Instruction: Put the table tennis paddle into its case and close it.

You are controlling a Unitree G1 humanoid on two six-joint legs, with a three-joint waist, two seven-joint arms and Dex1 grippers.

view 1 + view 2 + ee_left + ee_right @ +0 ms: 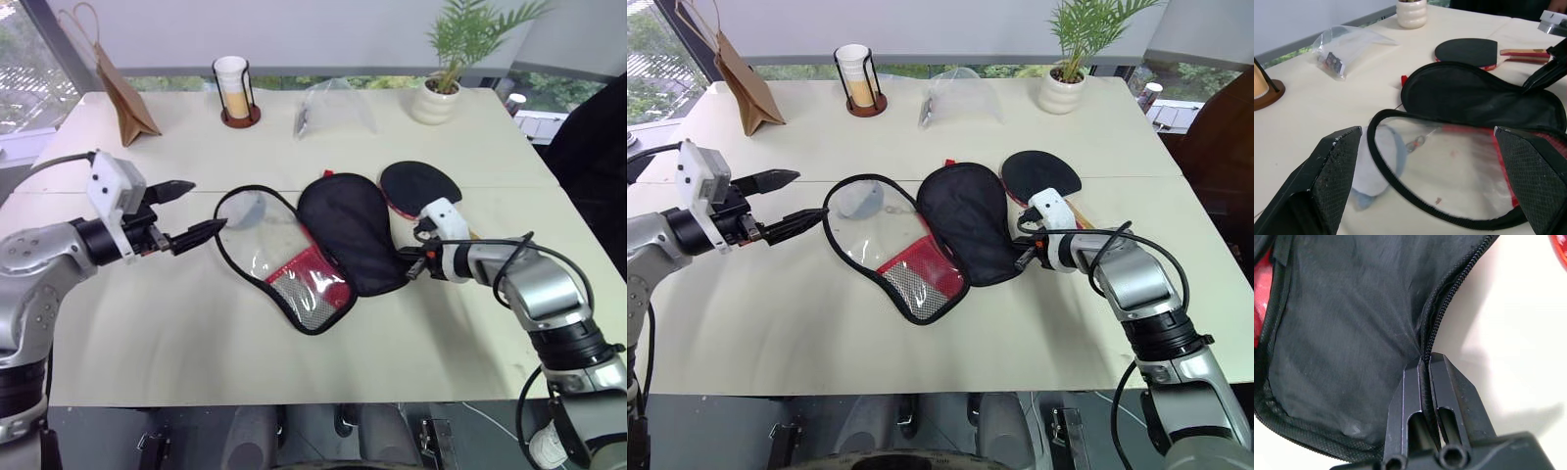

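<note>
Cream-topped table (147, 333) by the window carries all the task items. Table tennis paddle (421, 184) lies flat, black face up, outside the case (348, 233) and just beside the case's black half at about 2 o'clock from it. The paddle's handle runs toward 4 o'clock, passing behind the right gripper (404, 270). The case lies opened out in two halves, black lining to one side and clear panel with red mesh pocket to the other; its long axis runs roughly from 11 to 5 o'clock.

Right gripper is clenched on the zip edge of the black half, at that half's 4 o'clock edge. The paddle sits at about 12 o'clock from it, near; this arm is judged the closer one for the pickup, but it must release the edge first.

Left gripper (192, 208) hangs released, fingers spread wide, at 9 o'clock of the clear half, just short of its rim and well apart from the paddle.
</note>
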